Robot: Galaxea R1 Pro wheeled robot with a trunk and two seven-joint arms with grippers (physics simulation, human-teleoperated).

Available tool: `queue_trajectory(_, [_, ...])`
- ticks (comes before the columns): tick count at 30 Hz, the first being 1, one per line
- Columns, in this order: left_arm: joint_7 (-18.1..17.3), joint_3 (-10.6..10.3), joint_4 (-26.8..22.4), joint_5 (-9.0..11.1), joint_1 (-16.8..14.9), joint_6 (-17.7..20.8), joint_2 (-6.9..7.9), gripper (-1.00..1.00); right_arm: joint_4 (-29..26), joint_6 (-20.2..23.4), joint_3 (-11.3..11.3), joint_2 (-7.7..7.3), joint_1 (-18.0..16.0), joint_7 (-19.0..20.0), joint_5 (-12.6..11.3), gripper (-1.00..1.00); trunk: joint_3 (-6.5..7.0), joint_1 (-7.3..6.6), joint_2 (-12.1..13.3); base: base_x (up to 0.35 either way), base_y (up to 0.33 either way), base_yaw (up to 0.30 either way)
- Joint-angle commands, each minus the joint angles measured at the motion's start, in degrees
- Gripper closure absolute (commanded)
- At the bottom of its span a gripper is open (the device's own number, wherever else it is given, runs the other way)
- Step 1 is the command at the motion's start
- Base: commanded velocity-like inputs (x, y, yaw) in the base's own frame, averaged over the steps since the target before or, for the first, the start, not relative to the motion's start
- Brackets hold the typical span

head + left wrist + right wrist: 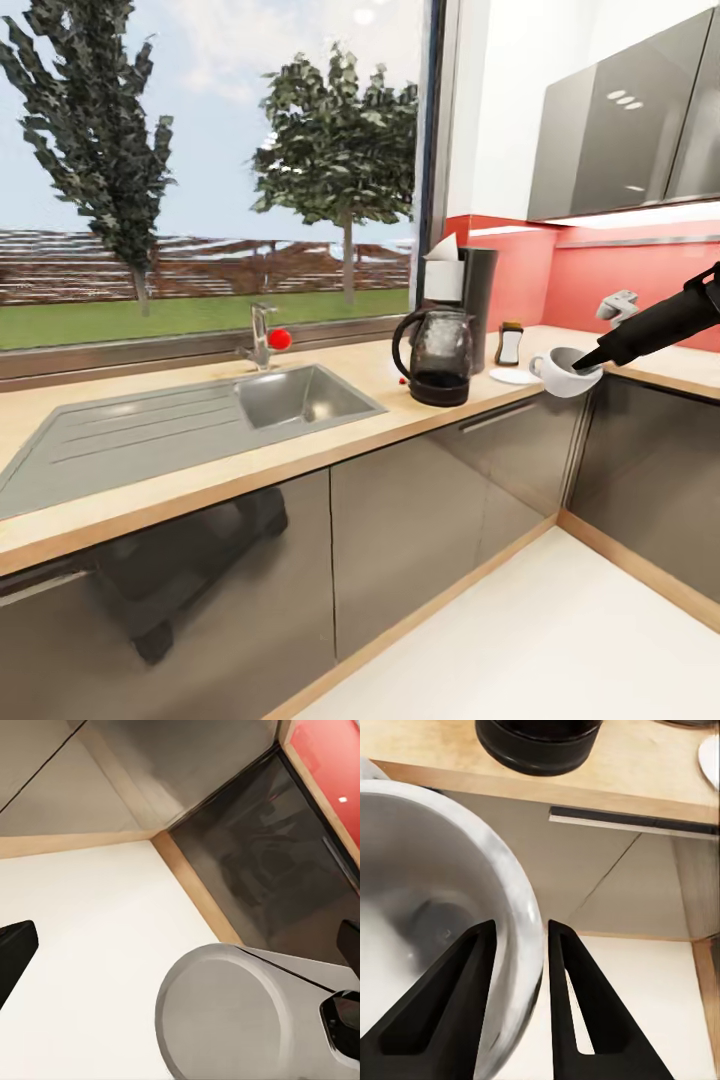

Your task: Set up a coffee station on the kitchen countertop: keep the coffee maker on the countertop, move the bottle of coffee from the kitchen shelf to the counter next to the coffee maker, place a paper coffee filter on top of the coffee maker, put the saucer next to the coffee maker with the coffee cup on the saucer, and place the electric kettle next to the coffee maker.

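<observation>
Right wrist view: right tool pinches coffee cup rim.

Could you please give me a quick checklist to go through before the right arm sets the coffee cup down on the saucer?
1. Grip on the coffee cup: ok. The right gripper has its jaws astride the cup's rim, one inside and one outside.
2. Cup position: not ok yet. It hangs off the front edge of the kitchen countertop, beside the saucer, not over it.
3. Saucer free: ok. Nothing lies on it.
4. Neighbours: the electric kettle and the bottle of coffee stand close to the saucer; mind them.
5. Paper filter on the coffee maker: cannot tell for sure; a white pointed shape sits on top.
6. Left gripper: empty.
</observation>
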Motion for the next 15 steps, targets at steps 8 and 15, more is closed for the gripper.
queue_trajectory(8, [-0.2,0.4,0.1,-0.3,0.0,-0.4,0.01,-1.00,-0.1,0.6,0.1,-0.05,0.0,0.5,0.5,1.00,-0.07,0.02,0.0,0.087,-0.293,0.000])
queue_trajectory(15, [-0.2,0.4,0.1,-0.3,0.0,-0.4,0.01,-1.00,-0.1,0.6,0.2,-0.05,0.0,0.5,0.5,1.00,-0.07,0.02,0.0,0.004,-0.307,0.000])
